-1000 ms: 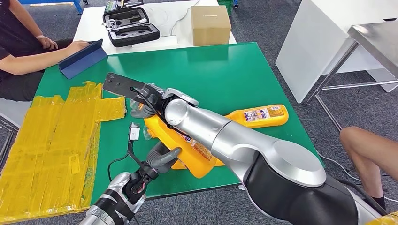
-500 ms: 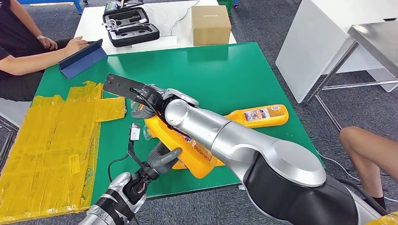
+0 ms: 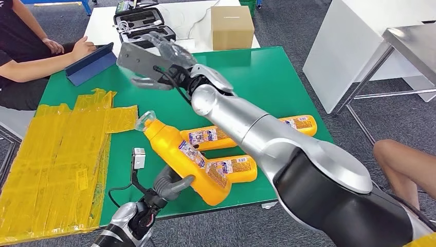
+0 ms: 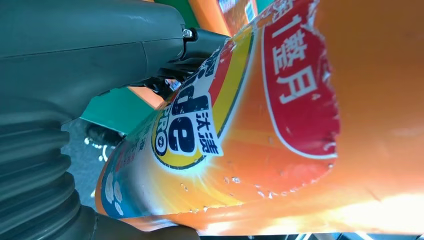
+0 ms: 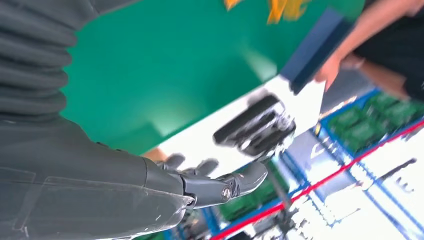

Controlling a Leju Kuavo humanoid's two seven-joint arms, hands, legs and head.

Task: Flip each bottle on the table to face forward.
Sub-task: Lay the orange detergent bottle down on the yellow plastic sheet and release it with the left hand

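One bottle (image 3: 186, 157) lies diagonally, cap toward the far left.

Place: a lab or workshop floor is showing here; grey carpet tiles (image 3: 308, 31) are covering the ground
Worktops: a green table (image 3: 247, 77) is standing among white benches (image 3: 355, 41); a steel one (image 3: 411, 38) is sitting beside them
Gear: an open equipment case (image 3: 143, 25) is lying by a cardboard box (image 3: 231, 27)
Background: blue racks (image 5: 385, 112) are blurring, possibly holding green crates
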